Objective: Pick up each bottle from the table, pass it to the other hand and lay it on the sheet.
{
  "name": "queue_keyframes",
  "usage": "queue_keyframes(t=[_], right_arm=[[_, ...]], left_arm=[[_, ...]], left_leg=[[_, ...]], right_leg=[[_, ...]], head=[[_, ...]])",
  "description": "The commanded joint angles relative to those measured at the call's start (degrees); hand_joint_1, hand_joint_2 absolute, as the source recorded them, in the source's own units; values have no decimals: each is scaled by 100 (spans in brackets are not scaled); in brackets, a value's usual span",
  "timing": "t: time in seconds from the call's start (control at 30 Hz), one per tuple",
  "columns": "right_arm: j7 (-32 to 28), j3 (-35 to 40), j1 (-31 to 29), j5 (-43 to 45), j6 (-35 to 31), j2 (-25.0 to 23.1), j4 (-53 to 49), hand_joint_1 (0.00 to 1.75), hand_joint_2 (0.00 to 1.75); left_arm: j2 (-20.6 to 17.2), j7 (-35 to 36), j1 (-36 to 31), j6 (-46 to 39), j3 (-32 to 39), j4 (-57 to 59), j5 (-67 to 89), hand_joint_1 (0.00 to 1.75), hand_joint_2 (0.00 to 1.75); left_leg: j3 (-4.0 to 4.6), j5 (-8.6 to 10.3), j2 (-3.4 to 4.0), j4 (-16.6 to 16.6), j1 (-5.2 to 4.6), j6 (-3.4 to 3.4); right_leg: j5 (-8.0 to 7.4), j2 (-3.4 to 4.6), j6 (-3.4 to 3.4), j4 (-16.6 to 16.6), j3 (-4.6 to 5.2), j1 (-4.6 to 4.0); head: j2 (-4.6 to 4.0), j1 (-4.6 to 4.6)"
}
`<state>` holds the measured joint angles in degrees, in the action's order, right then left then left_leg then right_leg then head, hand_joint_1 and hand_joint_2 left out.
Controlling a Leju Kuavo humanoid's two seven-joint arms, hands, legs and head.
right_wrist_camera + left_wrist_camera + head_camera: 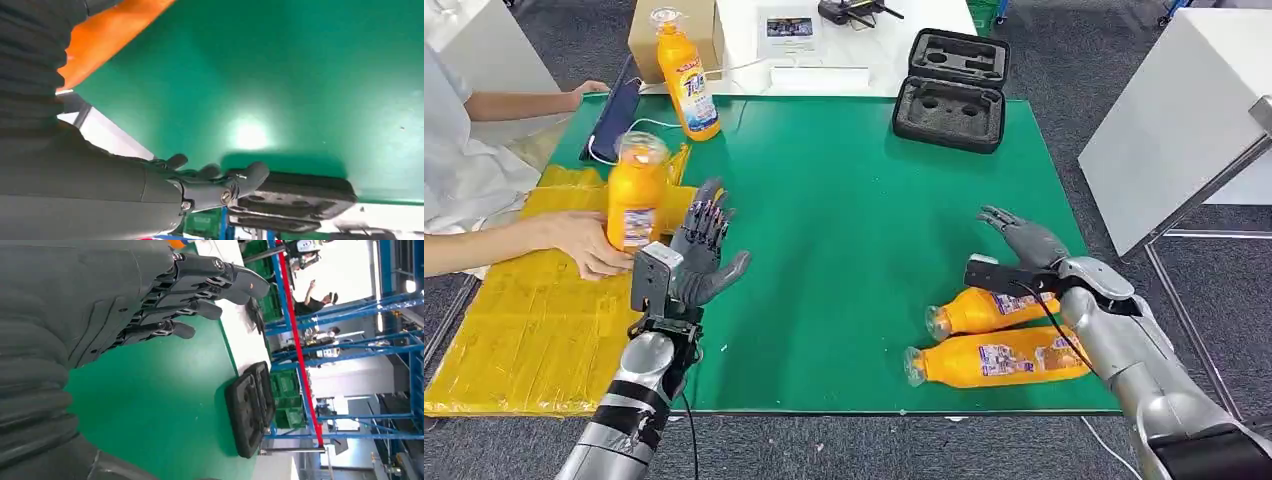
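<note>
Left hand (705,248) stands upright with fingers spread and nothing in it, just beside an orange bottle (636,190) that a person's hand (584,243) steadies upright at the edge of the yellow sheet (524,320), on the side nearest the green mat (844,200). Right hand (1022,240) hangs open and empty over the mat on the far side from the sheet, fingers apart, just above two more bottles: one (984,310) lying on its side, touching a second (994,360) that lies nearer the robot. A fourth bottle (686,75) stands upright at the mat's far edge, close to the sheet. By the look of things, one bottle has just reached the sheet and the next pick-up falls to the right hand, which would need to drop lower and wrap the nearer-to-palm bottle before any hand-over.
</note>
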<state>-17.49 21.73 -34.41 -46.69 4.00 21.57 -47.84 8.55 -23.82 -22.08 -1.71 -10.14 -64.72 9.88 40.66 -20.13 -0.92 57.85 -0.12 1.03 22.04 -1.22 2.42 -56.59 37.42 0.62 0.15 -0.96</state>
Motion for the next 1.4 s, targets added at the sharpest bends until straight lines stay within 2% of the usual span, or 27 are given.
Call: queue_keyframes(t=[0.03, 0.07, 0.13, 0.17, 0.27, 0.33, 0.4, 0.43, 0.47, 0.53, 0.57, 0.67, 0.73, 0.8, 0.83, 0.87, 0.9, 0.93, 0.97, 1.13, 1.17, 1.2, 1.23, 1.27, 1.3, 1.33, 1.4], right_arm=[[105, -7, 270, 86, -104, -59, -837, 0, 175], [106, -7, 312, 87, -111, -52, -913, 0, 175], [123, -23, 421, 49, -232, -131, -1075, 0, 175], [123, -17, 463, 46, -243, -144, -1133, 0, 175], [133, 27, 632, 38, -252, -169, -1364, 0, 175], [223, 86, 681, -72, -326, -158, -1460, 0, 175], [265, 95, 714, -130, -393, -217, -1508, 0, 175], [265, 99, 738, -130, -387, -220, -1559, 0, 175], [265, 116, 762, -130, -383, -195, -1624, 0, 175], [205, 164, 830, -84, -301, -102, -1784, 0, 175], [173, 187, 870, -50, -237, -57, -1851, 0, 175], [108, 194, 975, 61, -112, 39, -1978, 0, 175], [83, 240, 1064, 86, -62, 114, -2033, 0, 175], [75, 281, 1132, 94, -28, 194, -2078, 0, 175], [73, 297, 1177, 116, 2, 273, -2122, 0, 175], [68, 281, 1198, 154, 25, 301, -2139, 0, 175], [59, 267, 1203, 194, 57, 343, -2155, 0, 175], [55, 251, 1208, 214, 69, 372, -2163, 0, 175], [46, 232, 1214, 246, 90, 394, -2174, 0, 175], [-50, 108, 1270, 507, 295, 626, -2310, 0, 175], [-59, 97, 1267, 519, 308, 641, -2315, 0, 175], [-59, 97, 1267, 519, 308, 641, -2315, 0, 175], [-59, 97, 1267, 519, 308, 641, -2315, 0, 175], [-57, 104, 1266, 517, 304, 626, -2322, 0, 175], [-45, 94, 1273, 523, 310, 634, -2322, 0, 175], [-20, 68, 1281, 531, 315, 658, -2315, 0, 175], [83, -3, 1276, 511, 317, 717, -2241, 0, 175]], left_arm=[[22, -6, -254, 0, 229, 511, 21, 0, 175], [30, -5, -244, -17, 241, 498, 37, 0, 175], [43, 3, -233, -35, 294, 510, 60, 0, 175], [43, 5, -231, -36, 310, 515, 62, 0, 175], [42, 9, -221, -70, 378, 527, 86, 0, 175], [54, 13, -212, -99, 424, 533, 124, 0, 175], [68, 17, -202, -113, 467, 556, 137, 0, 175], [72, 18, -206, -111, 497, 590, 138, 0, 175], [79, 20, -205, -118, 533, 617, 142, 0, 175], [82, 14, -211, -121, 615, 665, 152, 0, 175], [80, 5, -210, -129, 647, 672, 158, 0, 175], [71, -6, -206, -111, 719, 677, 155, 0, 175], [60, -23, -205, -113, 764, 686, 163, 0, 175], [53, -28, -207, -113, 792, 706, 163, 0, 175], [45, -31, -220, -111, 827, 734, 159, 0, 175], [42, -33, -227, -112, 842, 754, 157, 0, 175], [35, -37, -238, -116, 862, 775, 153, 0, 175], [33, -38, -245, -114, 870, 791, 152, 0, 175], [33, -41, -248, -117, 878, 802, 148, 0, 175], [33, -67, -306, -125, 930, 890, 129, 0, 175], [32, -68, -311, -126, 933, 895, 127, 0, 175], [32, -68, -311, -126, 933, 895, 127, 0, 175], [32, -68, -311, -126, 933, 895, 127, 0, 175], [34, -68, -312, -126, 932, 896, 127, 0, 175], [35, -75, -314, -126, 939, 904, 124, 0, 175], [34, -80, -314, -127, 944, 905, 121, 0, 175], [31, -88, -314, -119, 952, 911, 117, 0, 175]], left_leg=[[-63, -29, 17, -3, 1, -8], [-90, -46, 19, 4, 1, -10], [-43, -17, 6, -7, 2, -6], [-82, -38, 12, -1, 2, -8], [-52, -23, 14, -7, 2, -6], [-94, -47, 18, 3, 3, -11], [-51, -23, 13, -6, 1, -7], [-85, -42, 18, 0, 1, -9], [-94, -48, 23, 4, 2, -11], [-47, -20, 11, -8, 1, -7], [-78, -39, 17, 1, 1, -9], [-50, -22, 5, -6, 0, -6], [-95, -48, 14, 2, 0, -10], [-47, -21, 5, -7, 2, -6], [-92, -46, 7, 1, 2, -9], [-62, -27, 4, -7, -1, -6], [-82, -40, 6, 1, 1, -9], [-56, -26, 4, -5, 0, -7], [-92, -47, 9, 4, 1, -9], [-62, -31, 3, -1, -2, -7], [-88, -46, 4, 5, -1, -9], [-58, -29, 4, -1, -1, -6], [-90, -48, 9, 6, -1, -9], [-65, -33, 9, 0, 0, -7], [-90, -48, 13, 6, 1, -10], [-54, -26, 9, -5, 0, -7], [-93, -49, 11, 5, 0, -10]], right_leg=[[24, 18, -8, 7, -62, -1], [40, 20, -11, 2, -89, -1], [15, 7, -6, 11, -43, -2], [34, 14, -9, 8, -83, -2], [18, 15, -7, 11, -51, -2], [40, 20, -11, 5, -94, -3], [19, 14, -7, 9, -50, -1], [35, 21, -9, 6, -84, -1], [40, 26, -12, 4, -92, -1], [17, 12, -7, 10, -45, 0], [34, 19, -9, 4, -78, -1], [21, 7, -7, 8, -50, 0], [43, 17, -11, 3, -95, 0], [19, 7, -6, 10, -48, -2], [43, 10, -9, 6, -96, -1], [26, 6, -6, 10, -63, 1], [39, 8, -10, 4, -84, 0], [25, 6, -7, 8, -57, 0], [44, 12, -10, 2, -94, 0], [30, 5, -7, 2, -64, 2], [44, 8, -10, -1, -91, 2], [27, 7, -7, 4, -60, 1], [44, 13, -10, 0, -92, 1], [30, 12, -8, 4, -66, 0], [42, 17, -11, 0, -92, 0], [22, 12, -7, 8, -54, 0], [45, 14, -11, 1, -95, 1]], head=[[0, 0], [0, 0], [0, 0], [0, 0], [0, 0], [0, 0], [0, 0], [0, 0], [0, 0], [0, 0], [0, 0], [0, 0], [0, -2], [0, 2], [0, 0], [0, 0], [0, 0], [0, 0], [0, 0], [0, 0], [0, 0], [0, 0], [0, 0], [0, 2], [0, 0], [0, 0], [0, 0]])
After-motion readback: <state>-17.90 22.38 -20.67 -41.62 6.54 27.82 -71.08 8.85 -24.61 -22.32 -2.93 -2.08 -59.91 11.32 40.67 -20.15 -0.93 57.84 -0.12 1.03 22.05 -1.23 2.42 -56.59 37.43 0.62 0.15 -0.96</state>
